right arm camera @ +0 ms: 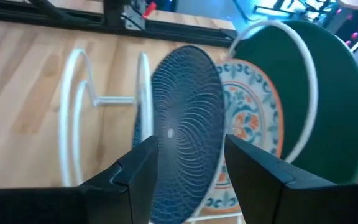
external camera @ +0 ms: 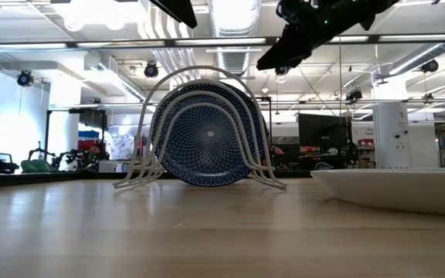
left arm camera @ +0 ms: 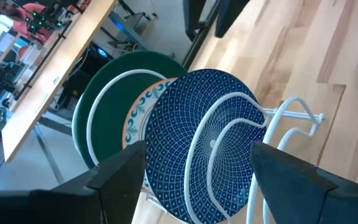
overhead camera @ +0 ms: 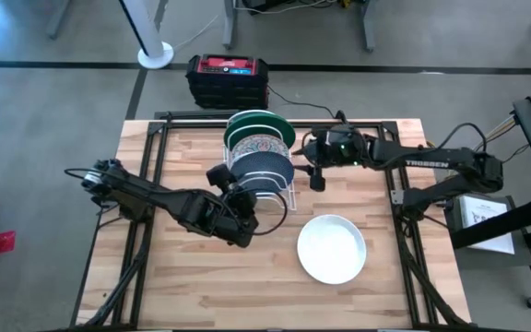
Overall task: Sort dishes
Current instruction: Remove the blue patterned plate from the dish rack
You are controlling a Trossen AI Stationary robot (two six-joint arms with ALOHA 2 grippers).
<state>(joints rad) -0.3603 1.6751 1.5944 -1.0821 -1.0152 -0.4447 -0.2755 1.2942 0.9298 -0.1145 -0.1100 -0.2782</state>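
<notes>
Blue dish (overhead camera: 264,166), floral dish (overhead camera: 254,146) and green dish (overhead camera: 258,124) upright in white rack (overhead camera: 284,195) near bench (overhead camera: 182,286) far edge. White dish (overhead camera: 332,248) flat toward near-right. Left tool (overhead camera: 226,180) released beside rack. Right tool (overhead camera: 315,175) reaching over from right edge, fingers parted short of blue dish rim.

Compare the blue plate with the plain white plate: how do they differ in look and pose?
The blue plate has a fine net-like pattern; the white plate is bare. The blue plate stands on edge in the wire rack, in front of two other plates; the white plate lies flat on the table, alone. Both are round.
</notes>
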